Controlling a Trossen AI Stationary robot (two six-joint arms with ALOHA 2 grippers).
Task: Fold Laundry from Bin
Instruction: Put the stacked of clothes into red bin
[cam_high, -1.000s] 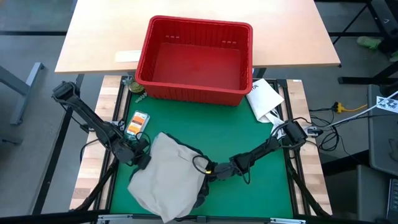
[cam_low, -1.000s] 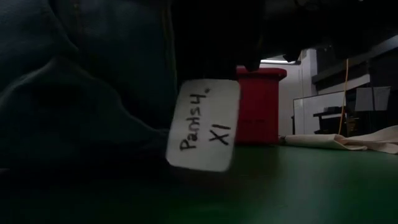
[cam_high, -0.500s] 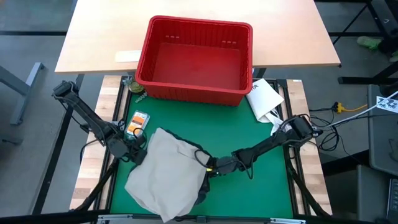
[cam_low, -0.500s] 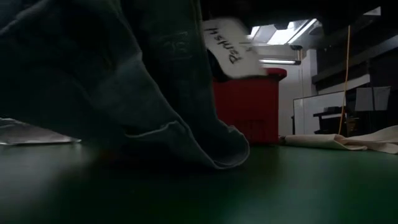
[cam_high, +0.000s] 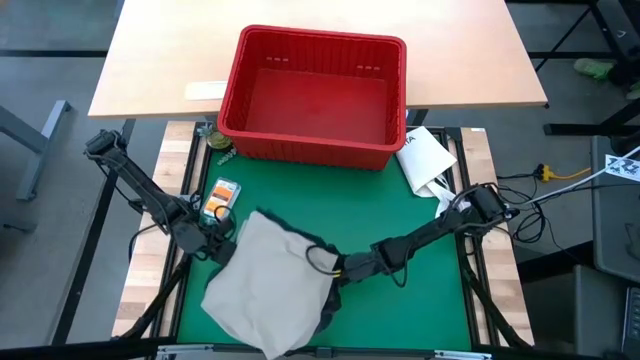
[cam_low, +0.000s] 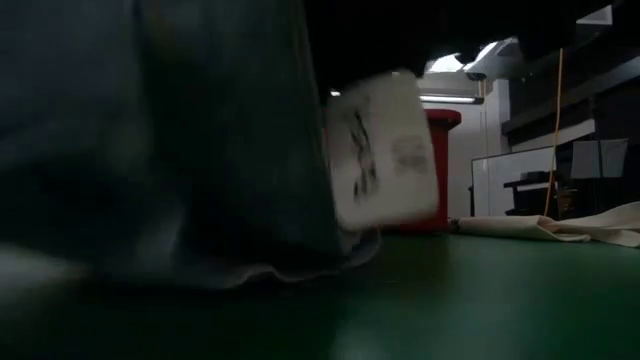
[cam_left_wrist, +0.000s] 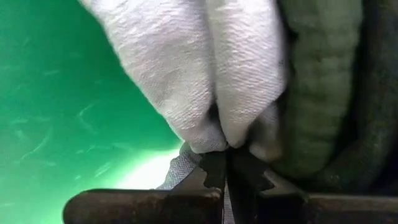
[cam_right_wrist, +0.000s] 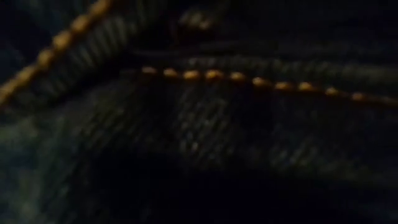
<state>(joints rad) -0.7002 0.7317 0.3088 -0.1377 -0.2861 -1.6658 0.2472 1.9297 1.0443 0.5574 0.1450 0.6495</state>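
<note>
Overhead view: my left gripper (cam_high: 218, 243) pinches the far-left edge of the tan trousers (cam_high: 265, 295), which lie on the green mat (cam_high: 400, 320) in front of the empty red bin (cam_high: 312, 95). My right gripper (cam_high: 335, 272) is closed on dark denim (cam_high: 322, 310) at their right edge. I judge we are spreading a garment; next I must pull it flat.

Low view: denim hangs close, with a white tag (cam_low: 385, 150), its writing unreadable.

Left wrist view: shut fingers clamp pale cloth.

Right wrist view: only denim stitching.
</note>
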